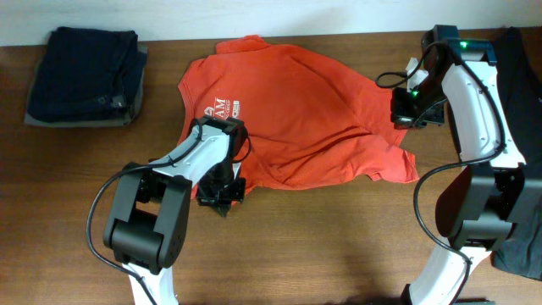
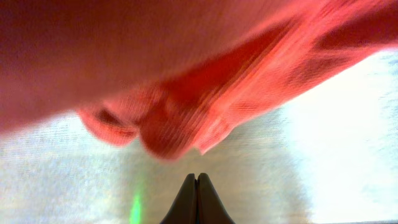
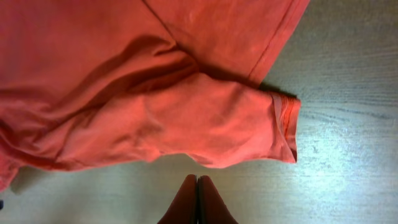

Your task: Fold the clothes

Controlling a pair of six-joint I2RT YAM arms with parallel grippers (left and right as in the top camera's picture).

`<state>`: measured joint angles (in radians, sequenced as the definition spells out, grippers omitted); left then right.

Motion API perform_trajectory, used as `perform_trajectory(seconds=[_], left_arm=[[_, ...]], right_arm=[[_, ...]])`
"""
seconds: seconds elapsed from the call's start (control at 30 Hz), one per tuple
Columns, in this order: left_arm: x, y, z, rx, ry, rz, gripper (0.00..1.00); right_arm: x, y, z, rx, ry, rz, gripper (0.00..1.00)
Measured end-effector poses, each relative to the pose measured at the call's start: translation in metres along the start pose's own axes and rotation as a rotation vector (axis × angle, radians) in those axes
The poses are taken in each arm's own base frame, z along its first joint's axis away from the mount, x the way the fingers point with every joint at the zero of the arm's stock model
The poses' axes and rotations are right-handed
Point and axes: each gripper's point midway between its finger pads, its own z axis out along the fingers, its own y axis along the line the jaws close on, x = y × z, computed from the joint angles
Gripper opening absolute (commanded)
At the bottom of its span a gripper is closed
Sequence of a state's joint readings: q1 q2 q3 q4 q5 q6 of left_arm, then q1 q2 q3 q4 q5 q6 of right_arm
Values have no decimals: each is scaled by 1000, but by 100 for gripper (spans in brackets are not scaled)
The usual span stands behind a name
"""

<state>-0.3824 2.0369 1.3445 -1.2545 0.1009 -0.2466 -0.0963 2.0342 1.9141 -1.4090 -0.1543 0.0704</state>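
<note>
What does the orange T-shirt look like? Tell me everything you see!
The red-orange T-shirt looks like soft cotton, with short sleeves and white lettering near one edge. It lies spread but wrinkled on the wooden table, not folded yet. One sleeve sticks out with a stitched hem. The left gripper and right gripper sit shut at its edges, pinching no cloth.

Left gripper [image 2: 197,179], near centre-left, is closed, fingers pressed together. Right gripper [image 3: 197,180], far right, is likewise closed, fingers together.
</note>
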Motion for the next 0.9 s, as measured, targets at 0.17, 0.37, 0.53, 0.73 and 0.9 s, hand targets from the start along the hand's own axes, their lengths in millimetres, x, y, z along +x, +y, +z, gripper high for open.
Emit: perform_trajectory(seconds=[0.17, 0.37, 0.53, 0.73, 0.9], left_arm=[[10, 5, 6, -19, 40, -4, 1], [7, 13, 8, -66, 22, -7, 1], [-9, 12, -9, -60, -102, -4, 1], [-37, 2, -77, 5, -435, -8, 1], [-51, -2, -92, 29, -533, -8, 1]], right_arm=[[-4, 0, 0, -2, -15, 4, 4], [-9, 1, 0, -3, -37, 3, 4], [-13, 1, 0, -4, -54, 0, 4], [-18, 1, 0, -6, -74, -3, 4], [-19, 1, -1, -6, -77, -3, 5]])
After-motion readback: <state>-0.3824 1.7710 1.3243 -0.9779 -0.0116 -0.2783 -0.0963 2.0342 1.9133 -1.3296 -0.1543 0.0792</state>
